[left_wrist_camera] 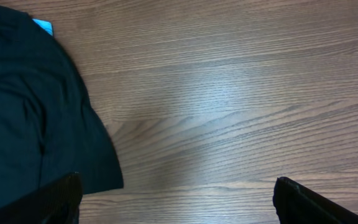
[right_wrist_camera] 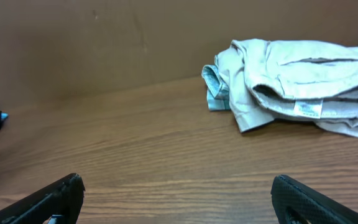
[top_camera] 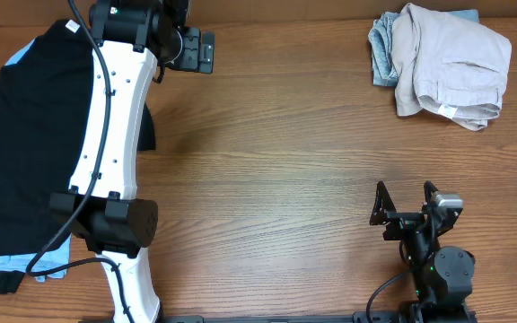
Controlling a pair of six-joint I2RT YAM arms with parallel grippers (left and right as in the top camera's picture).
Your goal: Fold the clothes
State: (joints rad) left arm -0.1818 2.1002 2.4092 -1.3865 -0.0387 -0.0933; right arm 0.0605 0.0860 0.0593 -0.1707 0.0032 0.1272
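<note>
The beige khaki shorts [top_camera: 451,63] lie crumpled at the table's far right, with a small white label [top_camera: 448,110] at their front edge. They also show in the right wrist view [right_wrist_camera: 303,74], far ahead and to the right. My right gripper [top_camera: 406,203] [right_wrist_camera: 178,196] is open and empty, low over bare wood near the front edge, well short of the shorts. My left gripper [top_camera: 197,49] [left_wrist_camera: 178,199] is open and empty over bare wood at the far left-centre, beside the black T-shirt.
Light-blue denim shorts [top_camera: 383,49] [right_wrist_camera: 215,84] lie partly under the khaki shorts' left side. A black T-shirt [top_camera: 25,152] [left_wrist_camera: 30,118] covers the left of the table, with light-blue cloth [top_camera: 16,61] showing under it. My left arm [top_camera: 110,144] stretches over it.
</note>
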